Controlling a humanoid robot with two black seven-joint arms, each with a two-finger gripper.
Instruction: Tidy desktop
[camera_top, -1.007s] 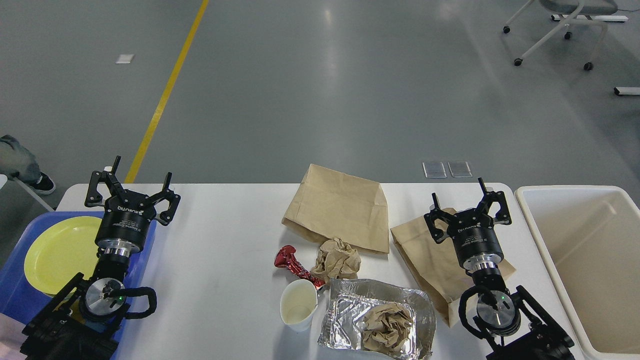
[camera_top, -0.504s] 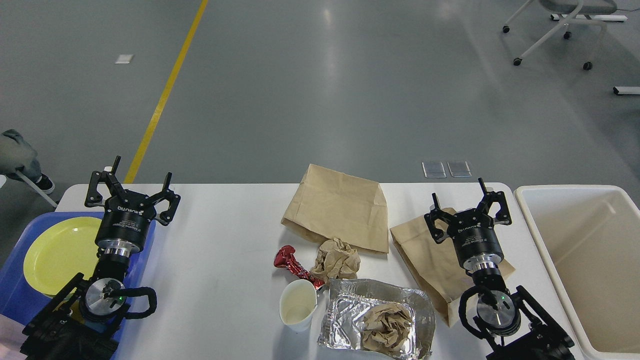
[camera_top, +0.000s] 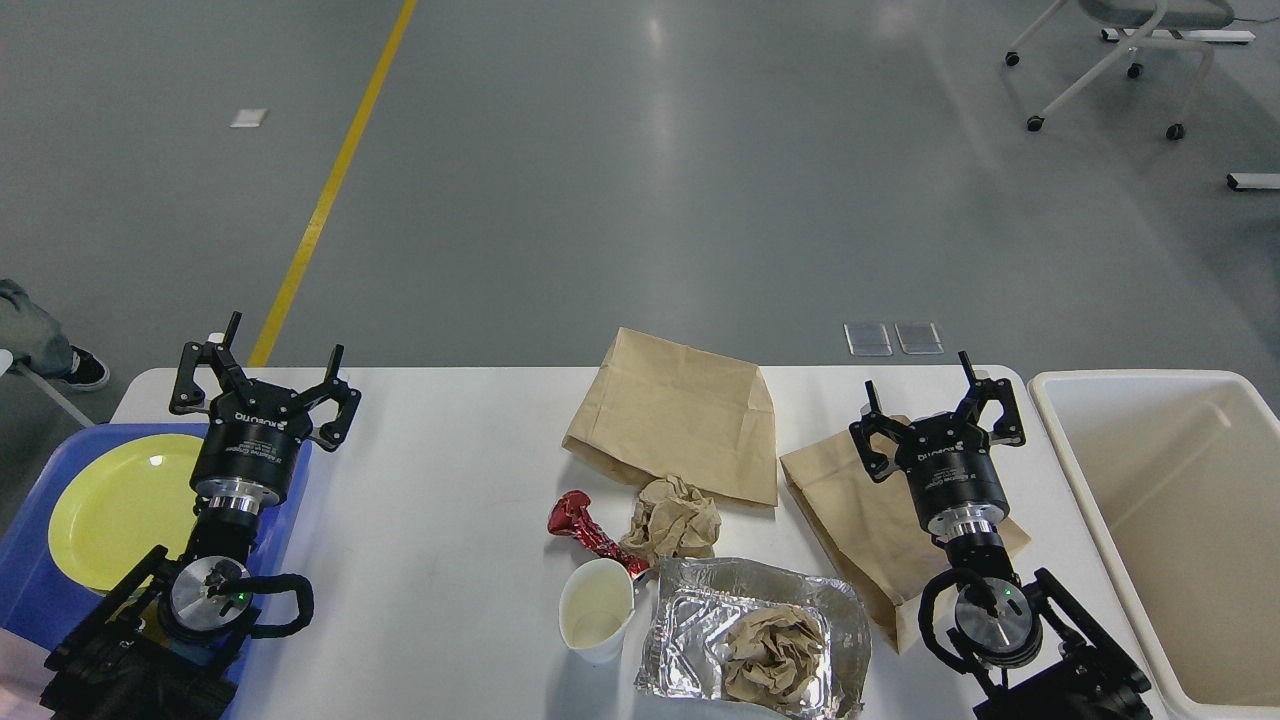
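Note:
The white desktop (camera_top: 450, 480) holds litter. A large brown paper bag (camera_top: 675, 415) lies flat at the back middle. A second brown bag (camera_top: 860, 520) lies under my right arm. A crumpled paper ball (camera_top: 675, 520) and a red foil wrapper (camera_top: 585, 525) lie in the middle. A white paper cup (camera_top: 597, 622) stands at the front beside a foil tray (camera_top: 690, 610) holding crumpled brown paper (camera_top: 775, 655). My left gripper (camera_top: 262, 372) is open and empty above the table's left end. My right gripper (camera_top: 940, 405) is open and empty above the second bag.
A blue plastic tray (camera_top: 30, 590) with a yellow plate (camera_top: 115, 505) sits at the left edge. A cream rectangular bin (camera_top: 1170, 520) stands off the right end. A wheeled chair (camera_top: 1120, 60) is far back right. A person's shoe (camera_top: 85, 370) shows at the left.
My right gripper has barely moved. The person's leg at the far left has moved a little. Nothing on the table has moved.

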